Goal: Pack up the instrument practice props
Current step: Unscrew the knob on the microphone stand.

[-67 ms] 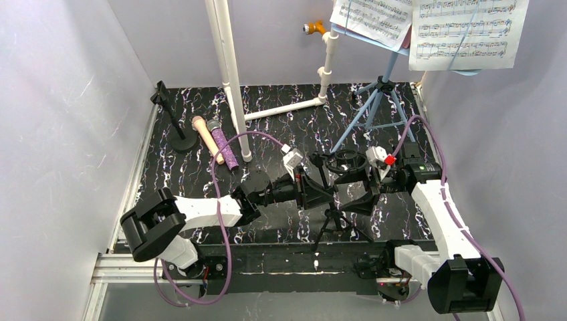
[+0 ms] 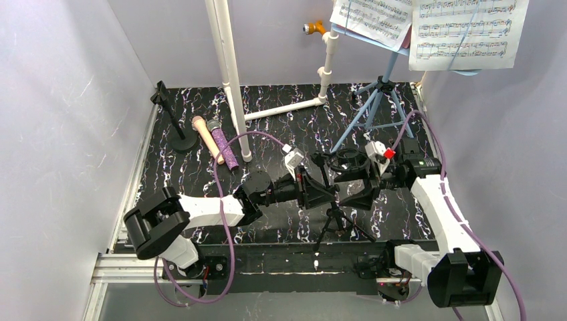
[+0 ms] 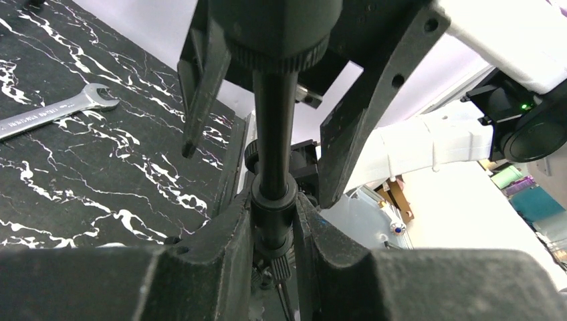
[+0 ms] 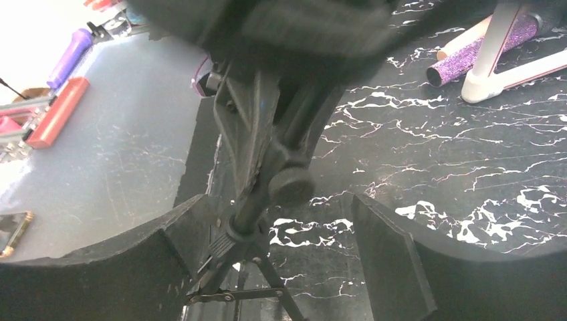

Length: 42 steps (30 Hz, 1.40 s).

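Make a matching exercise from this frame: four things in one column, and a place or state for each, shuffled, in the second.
Column 1
1. left pincer
2. right pincer
3. purple glitter microphone
4. sheet-music pages

Column 2
A. lying flat beside the peach microphone
B. open, fingers either side of the black mic tripod stem
C. up on the light-blue music rack
D. shut on the black mic tripod stem

Pairs: 1-D, 2-B, 3-A, 4-C

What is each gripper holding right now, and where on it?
The left gripper is shut on the black mic tripod, clamping its upright shaft at a collar. The right gripper stands open on either side of that shaft, gripping nothing.
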{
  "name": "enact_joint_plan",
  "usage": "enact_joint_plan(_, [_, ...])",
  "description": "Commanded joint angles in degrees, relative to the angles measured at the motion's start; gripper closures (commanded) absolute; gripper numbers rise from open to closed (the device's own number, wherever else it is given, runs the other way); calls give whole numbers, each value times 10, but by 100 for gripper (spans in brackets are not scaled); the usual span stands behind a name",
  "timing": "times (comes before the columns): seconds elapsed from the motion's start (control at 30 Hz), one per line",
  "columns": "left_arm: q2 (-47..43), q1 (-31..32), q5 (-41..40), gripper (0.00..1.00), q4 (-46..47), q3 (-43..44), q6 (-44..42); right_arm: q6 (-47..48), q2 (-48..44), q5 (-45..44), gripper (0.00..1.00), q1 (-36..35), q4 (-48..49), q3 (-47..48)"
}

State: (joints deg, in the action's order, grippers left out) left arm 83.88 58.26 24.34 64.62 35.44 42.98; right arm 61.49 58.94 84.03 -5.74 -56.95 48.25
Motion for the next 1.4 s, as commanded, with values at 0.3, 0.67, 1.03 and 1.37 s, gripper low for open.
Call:
enact_joint_plan(0.3, [23, 8, -33, 100, 131, 12, 15, -83, 52, 10, 28, -1, 8, 60])
enact_joint_plan(0.67, [24, 7, -35, 100, 138, 5, 10, -197, 31, 10, 44, -1, 100, 39])
enact_joint_plan(1.03, [29, 7, -30, 100, 139, 3, 9, -234, 38, 10, 48, -1, 108, 42])
enact_joint_plan(1.37, [22, 8, -28, 100, 141, -2, 4, -253, 42, 10, 46, -1, 116, 43])
